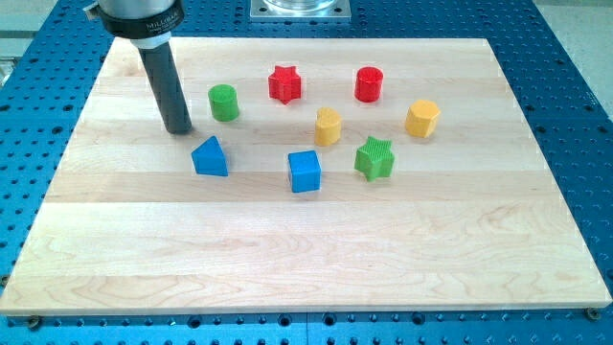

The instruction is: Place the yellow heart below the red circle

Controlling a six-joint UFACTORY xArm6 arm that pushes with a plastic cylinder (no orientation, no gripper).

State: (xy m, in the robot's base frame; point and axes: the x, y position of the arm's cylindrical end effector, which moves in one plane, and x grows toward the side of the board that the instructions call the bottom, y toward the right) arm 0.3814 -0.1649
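- Blocks on the wooden surface: eight in all.
- Red blocks: two, namely one red star and one red circle.
- Yellow blocks: two, namely one yellow heart and one yellow hexagon.
- Green blocks: two, namely one green circle and one green star.
- Blue blocks: two, namely one blue triangle and one blue cube.
- Total: two of each of four colours gives eight blocks.
- Stars: two. Circles: two. Heart, hexagon, triangle, cube: one each.
- Dark rods: one, with a single tip.
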